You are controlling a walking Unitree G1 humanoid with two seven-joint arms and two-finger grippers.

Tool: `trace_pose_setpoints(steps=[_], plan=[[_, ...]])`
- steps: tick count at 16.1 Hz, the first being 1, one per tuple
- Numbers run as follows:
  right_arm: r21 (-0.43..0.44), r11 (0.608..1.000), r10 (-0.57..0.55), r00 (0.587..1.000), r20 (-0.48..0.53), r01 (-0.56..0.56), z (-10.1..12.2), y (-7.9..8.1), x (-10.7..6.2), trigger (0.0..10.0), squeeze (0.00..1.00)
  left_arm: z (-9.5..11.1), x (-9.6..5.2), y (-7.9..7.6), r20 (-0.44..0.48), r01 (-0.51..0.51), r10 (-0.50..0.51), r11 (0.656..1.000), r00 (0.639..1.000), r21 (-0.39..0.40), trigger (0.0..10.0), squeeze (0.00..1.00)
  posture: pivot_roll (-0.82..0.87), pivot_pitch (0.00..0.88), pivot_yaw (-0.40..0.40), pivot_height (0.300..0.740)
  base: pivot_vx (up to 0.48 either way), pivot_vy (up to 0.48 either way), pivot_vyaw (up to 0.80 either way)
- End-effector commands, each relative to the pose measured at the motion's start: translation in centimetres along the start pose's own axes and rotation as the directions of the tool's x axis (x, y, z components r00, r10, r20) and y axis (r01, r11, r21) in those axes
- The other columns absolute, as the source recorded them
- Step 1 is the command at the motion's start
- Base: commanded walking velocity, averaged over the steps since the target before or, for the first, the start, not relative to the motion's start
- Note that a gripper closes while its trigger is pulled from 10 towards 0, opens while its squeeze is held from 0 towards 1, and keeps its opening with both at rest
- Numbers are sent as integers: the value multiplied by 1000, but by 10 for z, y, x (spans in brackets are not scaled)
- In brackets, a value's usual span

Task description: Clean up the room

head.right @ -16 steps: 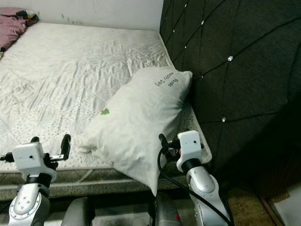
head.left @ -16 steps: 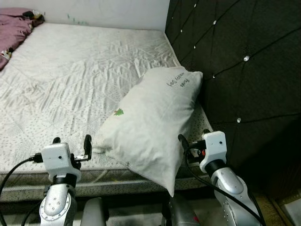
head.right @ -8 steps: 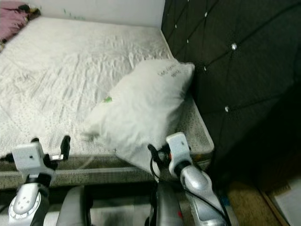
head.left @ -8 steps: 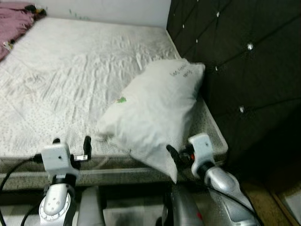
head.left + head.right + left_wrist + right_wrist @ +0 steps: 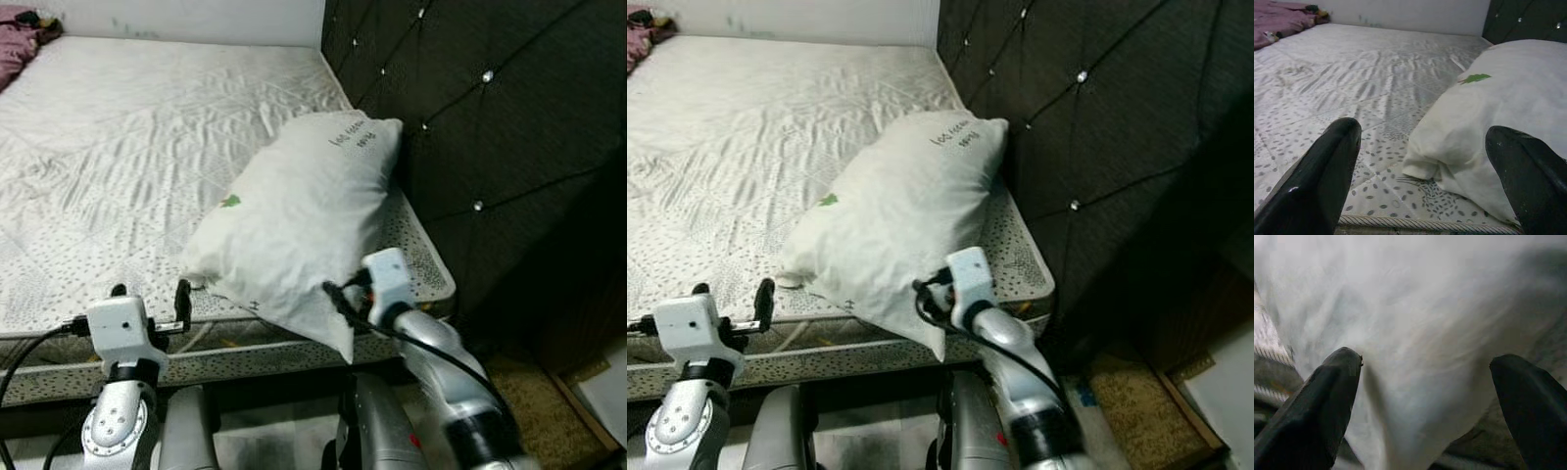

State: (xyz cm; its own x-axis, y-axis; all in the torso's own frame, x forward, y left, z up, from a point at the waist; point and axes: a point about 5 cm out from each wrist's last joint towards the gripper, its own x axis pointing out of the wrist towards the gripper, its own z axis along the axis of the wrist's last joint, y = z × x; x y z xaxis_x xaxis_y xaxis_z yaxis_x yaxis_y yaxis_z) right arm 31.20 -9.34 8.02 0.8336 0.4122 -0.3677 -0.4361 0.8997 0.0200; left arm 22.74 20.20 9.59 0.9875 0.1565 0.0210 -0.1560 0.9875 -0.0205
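Nearest, the left gripper (image 5: 149, 294) hovers at the mattress (image 5: 118, 157) edge, its 2 fingers spread apart and holding nothing. The right gripper (image 5: 1425, 396), fingers also spread, presses against the lower corner of the white pillow (image 5: 294, 215). That pillow lies tilted on the mattress, its top leaning on the dark tufted headboard (image 5: 470, 108). Farthest, purple bedding (image 5: 1278, 22) lies bunched.

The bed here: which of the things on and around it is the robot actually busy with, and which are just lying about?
Busy with:
- white pillow, hanging over the mattress edge
- right gripper, open, right at the pillow's lower corner
- left gripper, open, at the mattress edge

Just lying about:
- purple bedding at the far corner
- dark padded headboard
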Motion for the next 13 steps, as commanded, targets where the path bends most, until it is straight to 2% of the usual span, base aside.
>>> trace_pose_setpoints(steps=[1, 2, 3, 4, 6, 13], plan=[[38, 999, -1, 998, -57, 3, -3, 3, 5, 10000, 0, 3, 0, 2, 6, -8, 8, 1000, 1000, 3, 10000, 0, 68, 104, -93, 558, 0, 0, 0], [67, 998, 9, 997, -71, -4, -3, 6, 8, 10000, 0, 4, -1, 2, 6, -9, 9, 1000, 1000, 3, 10000, 0, 68, 104, -93, 558, 0, 0, 0], [78, 997, 26, 997, -70, -20, -1, 10, 11, 8431, 0, 4, -1, 3, 5, -10, 10, 1000, 1000, 3, 10000, 0, 71, 107, -94, 558, 0, 0, 0], [68, 997, 42, 997, -66, -37, 1, 14, 13, 0, 0, 4, -2, 3, 3, -11, 11, 1000, 1000, 2, 10000, 0, 73, 108, -94, 558, 0, 0, 0], [67, 994, 92, 995, -37, -89, 12, 24, 19, 0, 0, 4, -4, 3, 2, -12, 12, 1000, 1000, -1, 10000, 0, 80, 111, -100, 558, 0, 0, 0], [65, 994, 87, 996, -8, -86, 21, 22, 26, 0, 0, 3, -3, 5, -1, -20, 20, 1000, 1000, 4, 10000, 0, 83, 84, -87, 558, 0, 0, 0]])
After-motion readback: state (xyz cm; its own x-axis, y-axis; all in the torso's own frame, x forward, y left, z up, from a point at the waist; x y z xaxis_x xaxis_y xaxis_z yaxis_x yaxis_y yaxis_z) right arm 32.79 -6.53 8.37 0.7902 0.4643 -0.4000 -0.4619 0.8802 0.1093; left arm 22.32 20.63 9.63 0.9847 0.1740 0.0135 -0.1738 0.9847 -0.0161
